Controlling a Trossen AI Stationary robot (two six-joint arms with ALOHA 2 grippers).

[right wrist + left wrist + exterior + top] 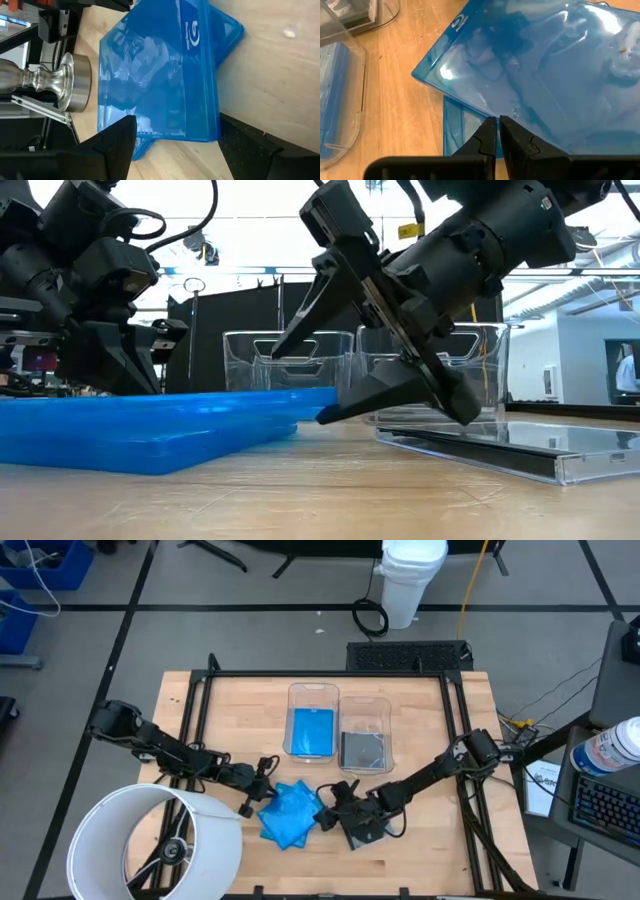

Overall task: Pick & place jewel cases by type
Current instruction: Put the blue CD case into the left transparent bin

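The right gripper (333,808), fingers spread wide, straddles the edge of the blue jewel cases (290,813) piled near the front edge of the wooden surface (420,715). The left gripper (262,783), pressed together, sits at the pile's opposite side. Two clear bins (338,705) stand mid-surface; a white bucket (410,580) stands on the floor beyond.

Even, bright overhead light falls on the table (420,850), with only soft shadows. In the low view the windows behind are blown out white, leaving the arms as dark silhouettes. White glare patches sit on the blue jewel cases (545,75), whose nearest parts are blurred.
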